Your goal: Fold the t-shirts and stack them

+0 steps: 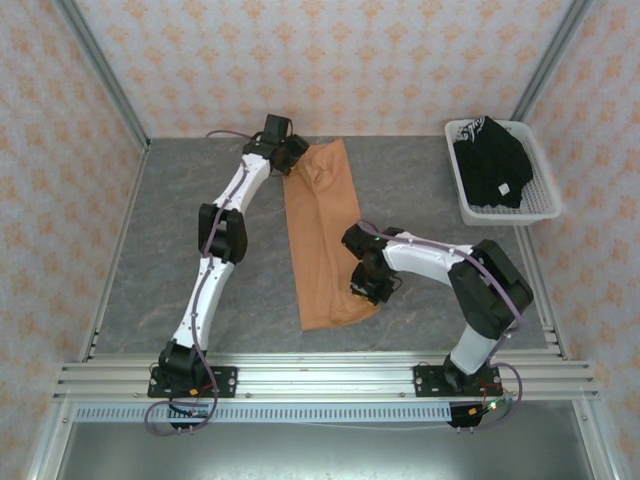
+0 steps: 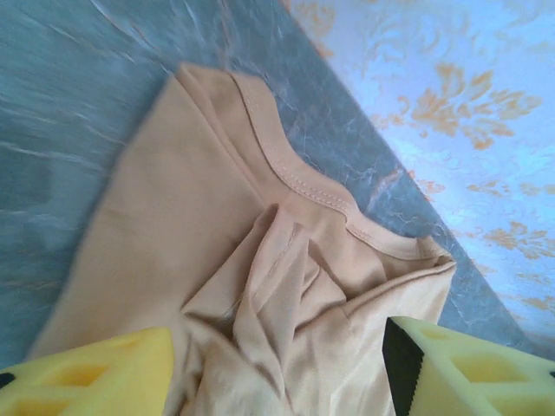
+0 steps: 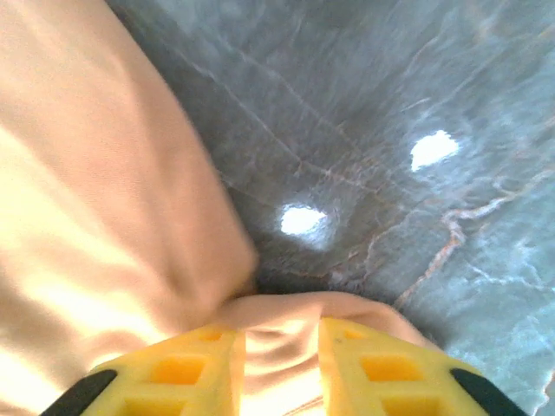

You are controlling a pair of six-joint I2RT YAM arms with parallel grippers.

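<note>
Top: orange tee (image 1: pixel 322 235) a long strip on table (image 1: pixel 190 190), left gripper (image 1: pixel 290 160) at far end, right gripper (image 1: pixel 362 292) at near-right edge; black tee (image 1: pixel 492 165) in basket (image 1: pixel 540 205)
Left wrist: jaws wide, released above bunched collar (image 2: pixel 303 186)
Right wrist: cloth between fingers (image 3: pixel 199 364), grip unclear

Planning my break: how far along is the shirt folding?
Done: the orange shirt lies folded lengthwise into a long strip on the table. In hand: the left pincer stands open over its collar end, the right pincer has near-end cloth between its fingers. Left: folding it shorter, and the black clothes wait in the basket.
</note>
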